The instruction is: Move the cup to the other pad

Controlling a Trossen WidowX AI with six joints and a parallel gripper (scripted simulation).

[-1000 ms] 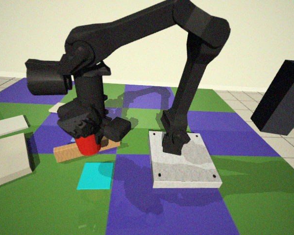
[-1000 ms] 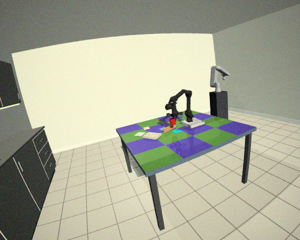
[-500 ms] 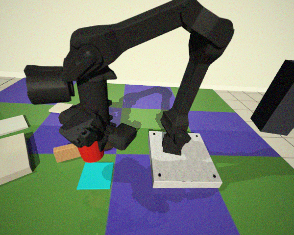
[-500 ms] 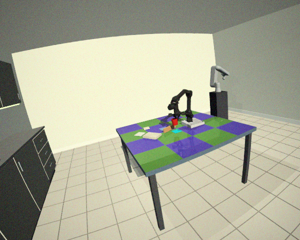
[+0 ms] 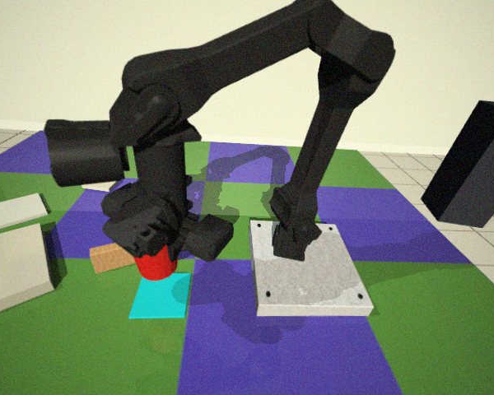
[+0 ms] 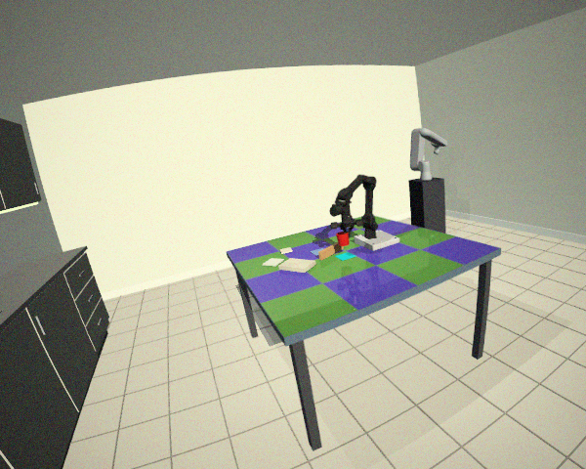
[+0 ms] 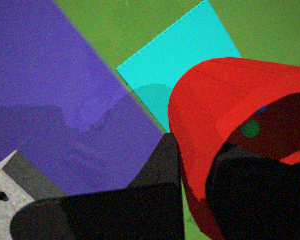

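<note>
My gripper [image 5: 160, 248] [image 6: 342, 234] is shut on the rim of a red cup [image 5: 156, 266] [image 6: 343, 238] [image 7: 217, 115] and holds it upright just above the far edge of the cyan pad [image 5: 160, 297] [image 6: 345, 255] [image 7: 177, 60]. In the wrist view a green marble [image 7: 250, 129] shows inside the cup, with a bit of a blue one behind it. One finger is inside the cup and the other outside its wall. The cup's shadow falls on the pad.
A tan wooden block [image 5: 109, 257] [image 6: 326, 251] lies just behind the cup. Pale flat slabs [image 5: 15, 263] [image 6: 296, 264] lie to the left. The arm's grey base plate [image 5: 319, 289] [image 6: 379, 242] [image 7: 2, 187] is to the right. A dark pedestal [image 5: 473, 169] stands off the table.
</note>
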